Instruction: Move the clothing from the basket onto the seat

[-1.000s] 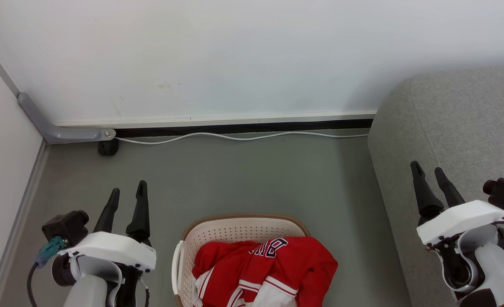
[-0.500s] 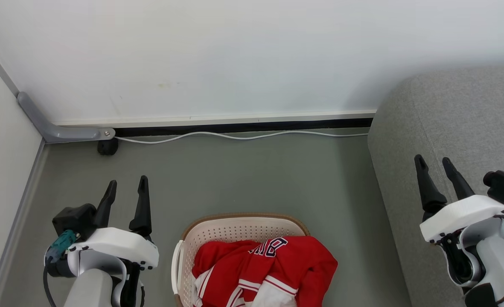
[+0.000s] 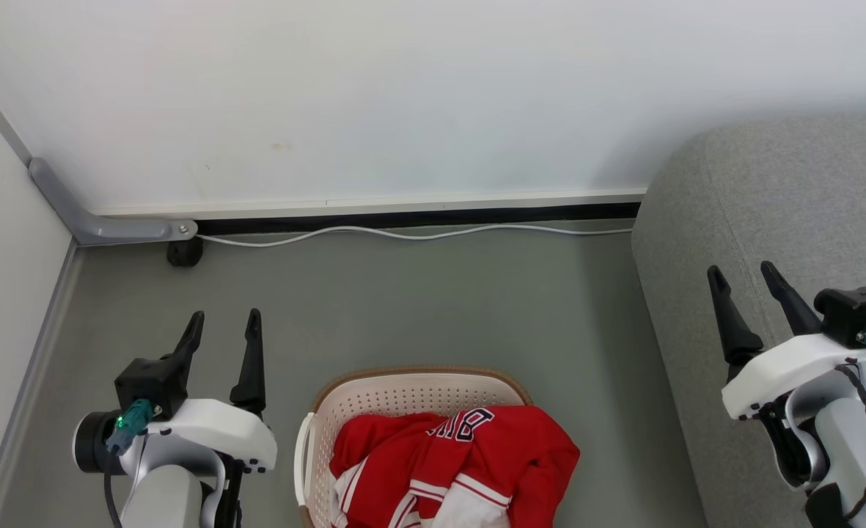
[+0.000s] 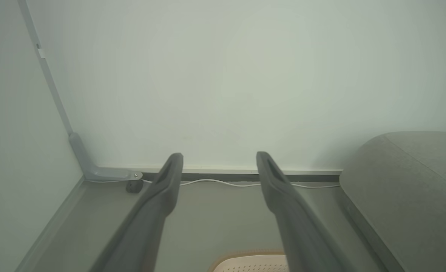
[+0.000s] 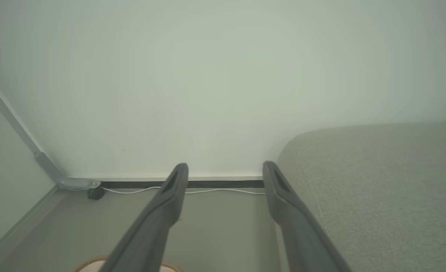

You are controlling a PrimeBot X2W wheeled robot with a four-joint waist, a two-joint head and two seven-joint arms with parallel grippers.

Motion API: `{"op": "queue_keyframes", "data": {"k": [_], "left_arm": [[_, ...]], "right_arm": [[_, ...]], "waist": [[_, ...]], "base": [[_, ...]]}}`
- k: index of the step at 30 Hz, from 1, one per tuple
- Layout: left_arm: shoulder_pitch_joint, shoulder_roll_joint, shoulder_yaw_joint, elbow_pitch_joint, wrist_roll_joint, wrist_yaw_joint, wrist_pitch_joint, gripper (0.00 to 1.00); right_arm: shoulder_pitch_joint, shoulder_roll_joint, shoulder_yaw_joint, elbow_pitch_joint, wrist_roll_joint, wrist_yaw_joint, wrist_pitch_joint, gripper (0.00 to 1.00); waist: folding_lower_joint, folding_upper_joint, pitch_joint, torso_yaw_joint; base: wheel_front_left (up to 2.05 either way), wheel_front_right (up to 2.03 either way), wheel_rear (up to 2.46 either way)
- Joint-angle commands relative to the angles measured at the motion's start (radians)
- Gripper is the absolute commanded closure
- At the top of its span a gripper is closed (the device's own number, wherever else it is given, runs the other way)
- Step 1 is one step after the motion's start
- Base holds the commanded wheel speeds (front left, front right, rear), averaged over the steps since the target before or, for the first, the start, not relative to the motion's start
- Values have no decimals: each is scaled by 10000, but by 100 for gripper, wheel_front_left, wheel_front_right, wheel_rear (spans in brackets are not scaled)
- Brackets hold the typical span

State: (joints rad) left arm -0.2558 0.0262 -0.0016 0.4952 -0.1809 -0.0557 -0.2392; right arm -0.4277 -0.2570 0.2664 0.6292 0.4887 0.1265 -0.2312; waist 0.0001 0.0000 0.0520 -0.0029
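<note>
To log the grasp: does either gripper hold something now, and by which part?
Nothing is held: left gripper and right gripper are open and empty.

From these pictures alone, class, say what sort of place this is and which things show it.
Likely a living-room corner, perhaps a staged one: a grey sofa, a laundry basket of red clothing on the floor, and a white cable along a bare wall.

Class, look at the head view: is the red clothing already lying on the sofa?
No, the clothing lies heaped in the basket, apart from the sofa.
</note>
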Motion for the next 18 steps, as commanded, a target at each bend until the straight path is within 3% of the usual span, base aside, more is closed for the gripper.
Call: {"op": "queue_keyframes", "data": {"k": [1, 9, 18], "left_arm": [[-631, 235, 243, -137, 349, 120, -160, 0], [-593, 241, 310, 116, 454, 269, -226, 0], [-567, 241, 395, 534, 105, 119, -226, 0]], "right_arm": [[-393, -206, 184, -192, -341, 42, -240, 0], [-172, -85, -134, -459, -756, 42, -306, 0], [-28, 40, -571, -579, -878, 42, -306, 0]], "waist": [[0, 0, -5, -6], [0, 0, -95, -45], [0, 0, -131, -77]], "base": [[0, 0, 0], [0, 0, 0], [0, 0, 0]]}}
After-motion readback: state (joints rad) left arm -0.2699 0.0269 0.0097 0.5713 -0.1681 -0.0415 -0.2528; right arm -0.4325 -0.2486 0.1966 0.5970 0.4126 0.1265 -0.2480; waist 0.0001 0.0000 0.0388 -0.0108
